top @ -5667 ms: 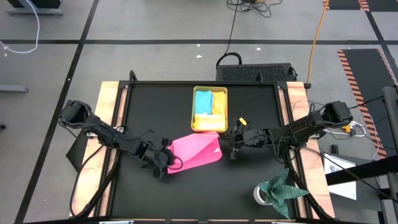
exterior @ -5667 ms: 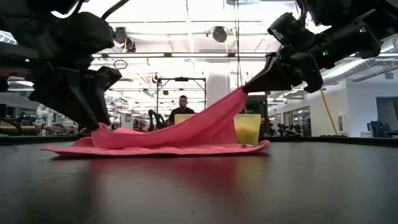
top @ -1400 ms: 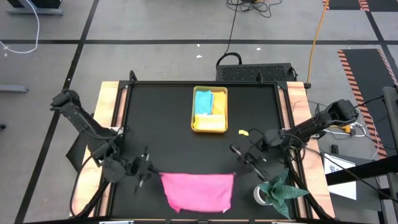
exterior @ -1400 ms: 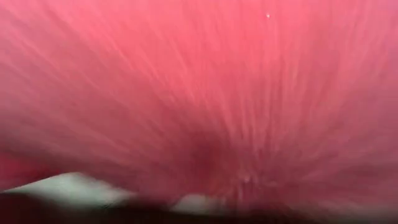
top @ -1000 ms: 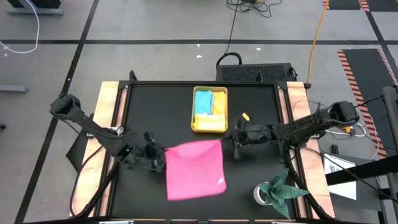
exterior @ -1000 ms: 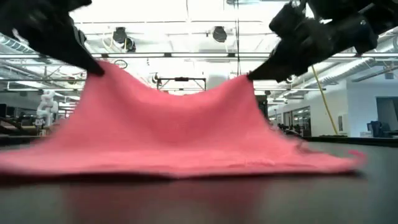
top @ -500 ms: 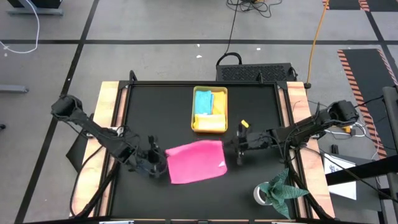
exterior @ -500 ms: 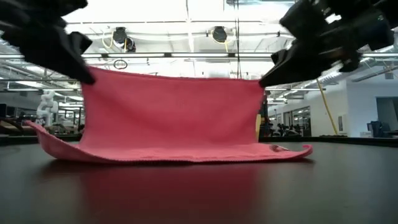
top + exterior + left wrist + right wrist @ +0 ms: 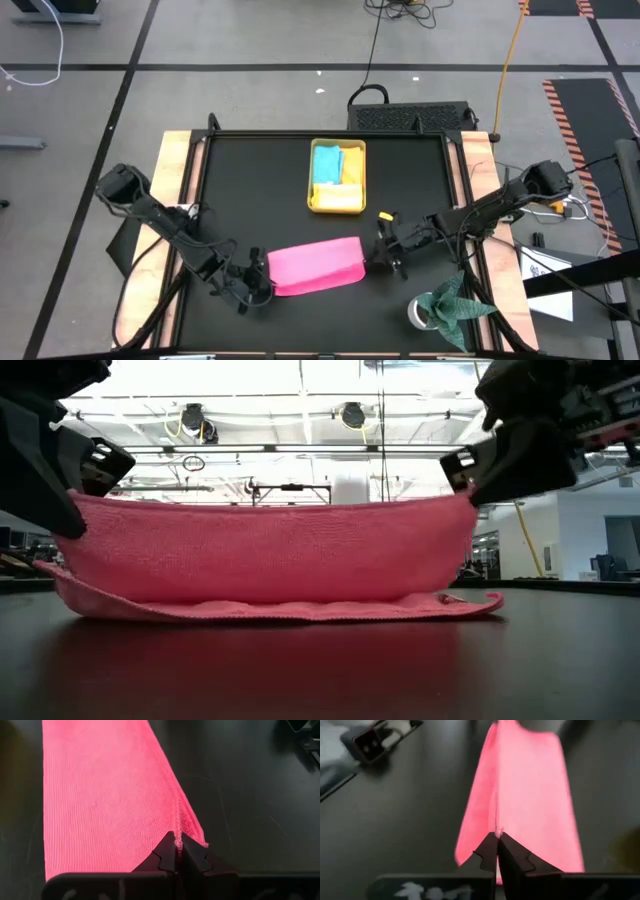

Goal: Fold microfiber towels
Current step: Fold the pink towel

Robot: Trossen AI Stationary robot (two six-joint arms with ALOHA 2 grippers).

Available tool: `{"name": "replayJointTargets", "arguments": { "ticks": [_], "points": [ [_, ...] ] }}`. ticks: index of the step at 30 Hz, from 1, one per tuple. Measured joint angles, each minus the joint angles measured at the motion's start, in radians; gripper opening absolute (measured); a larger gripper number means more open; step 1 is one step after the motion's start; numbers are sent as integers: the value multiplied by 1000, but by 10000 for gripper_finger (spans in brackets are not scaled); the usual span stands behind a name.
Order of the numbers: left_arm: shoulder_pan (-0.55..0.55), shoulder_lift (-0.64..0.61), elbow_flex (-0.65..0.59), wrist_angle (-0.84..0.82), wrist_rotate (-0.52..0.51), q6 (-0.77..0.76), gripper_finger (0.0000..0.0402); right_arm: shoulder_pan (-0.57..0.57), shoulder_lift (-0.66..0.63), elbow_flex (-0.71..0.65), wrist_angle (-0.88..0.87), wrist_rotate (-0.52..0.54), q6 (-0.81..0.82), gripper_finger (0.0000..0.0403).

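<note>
The pink towel (image 9: pixel 312 265) is in the table's near middle, held up between my two grippers. My left gripper (image 9: pixel 258 279) is shut on its left upper corner and my right gripper (image 9: pixel 372 256) on its right upper corner. In the low view the towel (image 9: pixel 270 555) hangs like a curtain between the left gripper (image 9: pixel 75 500) and the right gripper (image 9: pixel 465 485), with its lower part lying on the table. The yellow tray (image 9: pixel 312 200) at the far middle holds the light blue towel (image 9: pixel 327 162) and the yellow towel (image 9: pixel 351 172). I see no orange towel. My left gripper pinches the pink towel's left upper corner (image 9: pixel 176 831) between its two fingers, coming about level from the table's left. The held edge runs taut toward the other gripper. The towel's lower part (image 9: pixel 150 608) lies on the table. My right gripper pinches the towel's right upper corner (image 9: pixel 497 827) between its two fingers, coming about level from the table's right. The corner is lifted clear. The cloth hangs below it, and its bottom edge (image 9: pixel 470 602) lies on the table.
A green-leaved plant in a small white pot stands at the near right corner. A small yellow object (image 9: pixel 386 215) lies right of the tray. Wooden rails (image 9: pixel 175 190) run along the table's left and right sides.
Both grippers have moved toward the table's near edge and down, still shut on the towel's two corners. The held edge has been carried over the part lying on the table, so the towel, spread out a second ago, now stands folded over as a narrower band.
</note>
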Motion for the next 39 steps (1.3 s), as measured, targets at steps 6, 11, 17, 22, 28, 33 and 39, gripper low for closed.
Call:
{"name": "replayJointTargets", "arguments": {
  "ticks": [6, 11, 17, 22, 28, 33, 39],
  "points": [
    [-2, 0, 0, 15, 23, -12, 6, 0, 81, 0, 2, -27, 13, 0],
    [-2, 0, 0, 46, 22, -28, 12, 0, 146, 0, 38, -29, -1, 0],
    [-2, 0, 0, 58, 19, -30, 9, 0, 215, 0, 69, -30, -10, 0],
    [7, 0, 0, 58, 2, -26, 20, 0, 217, 0, 91, -26, -64, 0],
    [14, -13, 1, -69, -145, -3, 6, -4, 207, 0, 261, 240, -214, 0],
    [42, -17, 1, -347, -526, -131, 4, -47, 206, 0, 421, 748, -320, 0],
    [68, -17, 1, -474, -736, -198, 3, -95, 206, 0, 411, 769, -365, 0]
  ]
}}
